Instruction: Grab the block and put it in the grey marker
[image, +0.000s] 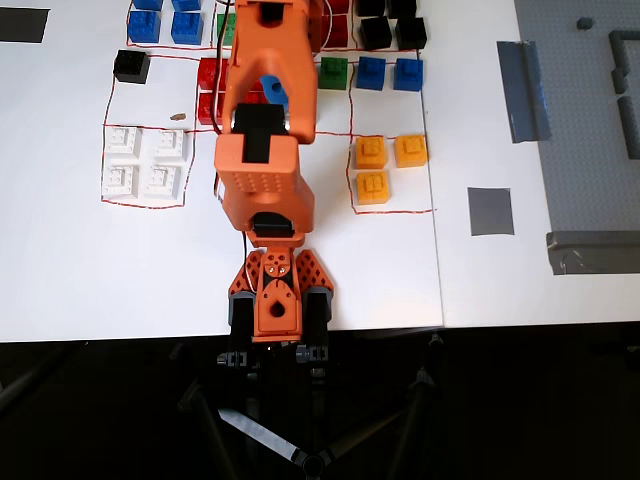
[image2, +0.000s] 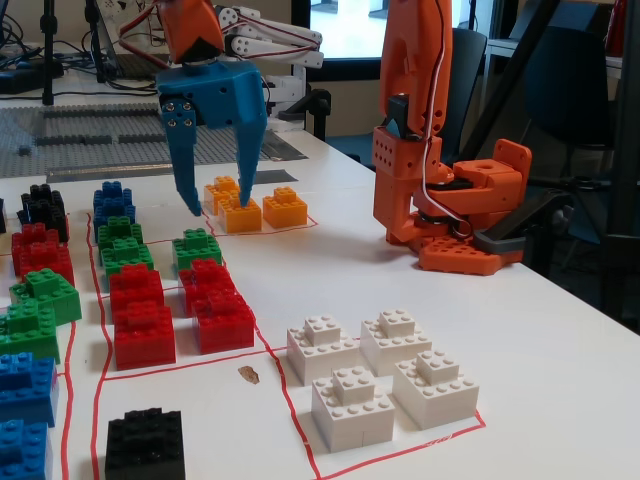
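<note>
Currently you are in the approach step: nothing is grasped yet. In the fixed view the blue gripper (image2: 214, 203) hangs with its fingers (image2: 247, 150) spread wide and empty, tips just above the desk (image2: 520, 350), over the green brick (image2: 197, 248) that stands nearest the orange-yellow bricks (image2: 243, 214). I take that brick for the block; in the overhead view the arm (image: 262, 150) hides it, so alignment cannot be checked there. The grey marker (image: 490, 211) lies bare, well apart to the right in the overhead view, beyond the orange-yellow bricks. Next move, as I judge it: lower straight down so the fingers straddle the block, clear of the red bricks (image2: 215, 305) beside it, then close.
</note>
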